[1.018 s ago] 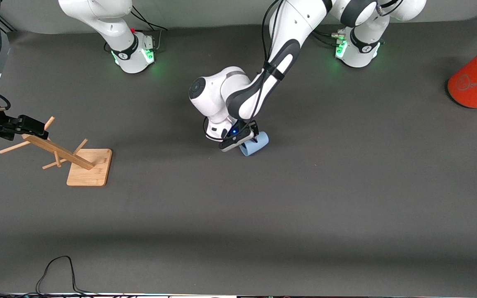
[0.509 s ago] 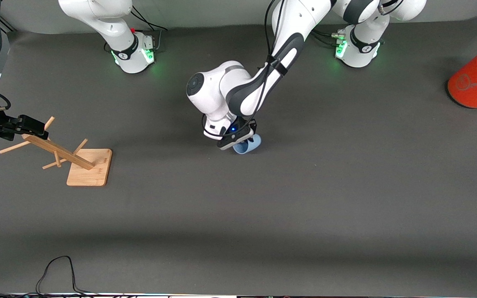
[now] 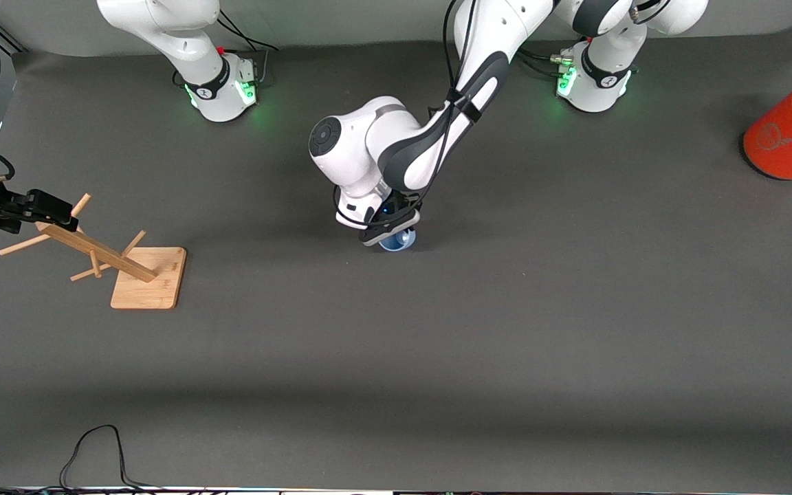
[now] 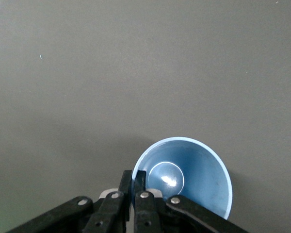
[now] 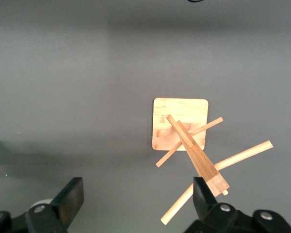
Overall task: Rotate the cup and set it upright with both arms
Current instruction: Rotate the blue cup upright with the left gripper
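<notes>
The pale-blue cup is at the table's middle, close to upright with its mouth up. My left gripper is right over it, shut on the rim. In the left wrist view one finger is outside the cup's wall and the other is inside it. I cannot tell whether the cup rests on the table. My right gripper waits open and empty over the wooden rack at the right arm's end. Its jaws stand wide apart in the right wrist view.
A wooden rack with pegs on a square base stands under the right gripper, and shows in the right wrist view. A large orange can lies at the left arm's end. A black cable loops at the table's near edge.
The left gripper has turned the cup from lying on its side to nearly upright and shifted it a little toward the right arm's end. The right arm has not moved.
</notes>
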`<state>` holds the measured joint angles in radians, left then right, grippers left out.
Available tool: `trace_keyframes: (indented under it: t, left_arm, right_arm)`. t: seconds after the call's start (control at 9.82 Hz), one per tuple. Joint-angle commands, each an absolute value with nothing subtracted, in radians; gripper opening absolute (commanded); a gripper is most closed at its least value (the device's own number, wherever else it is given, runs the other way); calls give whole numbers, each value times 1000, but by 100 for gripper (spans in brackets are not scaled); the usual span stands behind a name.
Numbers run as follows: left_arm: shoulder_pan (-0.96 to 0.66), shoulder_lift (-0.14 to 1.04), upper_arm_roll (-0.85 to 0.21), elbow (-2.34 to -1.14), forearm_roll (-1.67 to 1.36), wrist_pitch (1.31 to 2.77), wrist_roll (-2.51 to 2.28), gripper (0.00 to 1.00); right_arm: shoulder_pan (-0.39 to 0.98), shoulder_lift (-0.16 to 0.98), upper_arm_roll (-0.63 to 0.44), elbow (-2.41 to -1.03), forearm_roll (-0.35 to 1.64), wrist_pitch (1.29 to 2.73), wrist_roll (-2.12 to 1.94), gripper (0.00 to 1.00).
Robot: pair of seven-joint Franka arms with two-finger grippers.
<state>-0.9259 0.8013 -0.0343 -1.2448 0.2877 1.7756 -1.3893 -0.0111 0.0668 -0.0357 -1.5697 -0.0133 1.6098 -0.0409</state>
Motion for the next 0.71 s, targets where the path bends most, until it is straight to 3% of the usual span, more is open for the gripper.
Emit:
trace_keyframes:
  t: [0.0,0.1,0.31,0.61]
  left_arm:
    - [-927,782,-32,-1282,276,1790,-1388,0]
    - [-927,782,-32,-1288,276,1792,-1387,30]
    - [-927,782,-32,-1293,275,1792,-1385,66]
    - [-927,782,-32,-1296,275,1776,-1373,71]
  right_arm:
    - [-15,58,-29,-1566,-15,1615,-60,100]
    - [-15,58,-29,-1566,-14,1615,-58,100]
    - [-15,55,-31,-1565,-9,1614,-31,100]
    - [-15,52,-29,-1566,6,1612,25,100]
